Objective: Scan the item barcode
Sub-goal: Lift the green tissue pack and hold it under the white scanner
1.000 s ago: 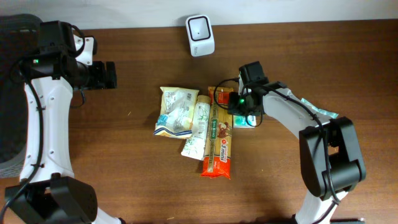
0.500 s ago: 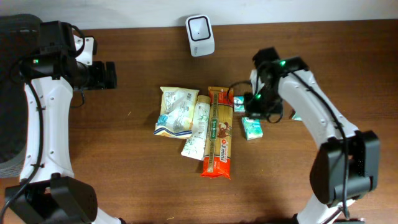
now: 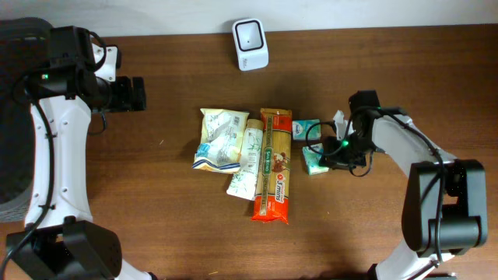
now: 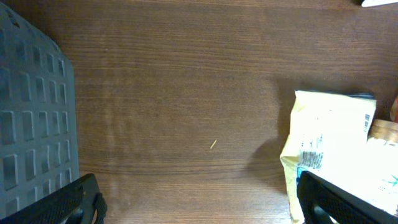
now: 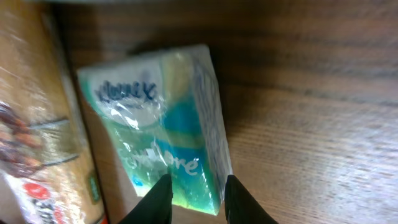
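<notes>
Kleenex pack (image 5: 168, 124): right claw (image 5: 198, 199) part-open astride its end, apparently not gripping. Seat deeper, close squarely, then present it to scanner (image 3: 250, 34). Left claw (image 4: 199, 205) wide, empty.

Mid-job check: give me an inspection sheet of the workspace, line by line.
Surface: wooden table, one pale speck left of the snack bag.
Job's things: scanner at the far edge; tissue pack lying on the table beside the pasta pack.
Clutter: snack bag, tube pack, pasta pack and second tissue pack in one cluster.
Grippers: left gripper open, empty, away from the items; right gripper fingers astride the tissue pack's end, grip unclear.
Cables: black loop at the right wrist, over the tissue packs.
Surroundings: grey crate off the left side.
</notes>
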Available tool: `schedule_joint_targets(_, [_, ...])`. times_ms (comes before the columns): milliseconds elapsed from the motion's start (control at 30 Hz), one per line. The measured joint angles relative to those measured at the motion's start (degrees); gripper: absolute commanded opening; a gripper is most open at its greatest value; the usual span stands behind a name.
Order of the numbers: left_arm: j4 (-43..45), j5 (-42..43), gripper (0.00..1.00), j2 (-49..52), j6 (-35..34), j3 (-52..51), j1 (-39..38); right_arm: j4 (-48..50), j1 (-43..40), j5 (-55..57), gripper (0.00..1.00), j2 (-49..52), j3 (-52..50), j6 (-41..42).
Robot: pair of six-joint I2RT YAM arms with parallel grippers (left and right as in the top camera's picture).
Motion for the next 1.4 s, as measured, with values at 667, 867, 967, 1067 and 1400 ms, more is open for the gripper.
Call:
schedule_joint_targets(667, [0.0, 0.0, 0.99, 0.0, 0.0, 0.0, 0.0, -0.4, -8.7, -42.7, 0.04, -18.0, -3.4, 2.1])
schedule_joint_targets(867, [0.0, 0.0, 0.99, 0.0, 0.0, 0.0, 0.0, 4.4, -8.7, -57.9, 0.04, -18.0, -3.4, 2.2])
schedule_joint_targets(967, [0.0, 0.0, 0.99, 0.0, 0.0, 0.0, 0.0, 6.5, -8.7, -63.7, 0.04, -18.0, -3.4, 3.1])
schedule_joint_targets(1067, [0.0, 0.0, 0.99, 0.0, 0.0, 0.0, 0.0, 6.9, -8.7, -64.9, 0.04, -18.0, -3.4, 3.9])
schedule_joint_targets(1400, [0.0, 0.0, 0.99, 0.0, 0.0, 0.0, 0.0, 7.8, -8.7, -63.6, 0.04, -18.0, -3.4, 4.1])
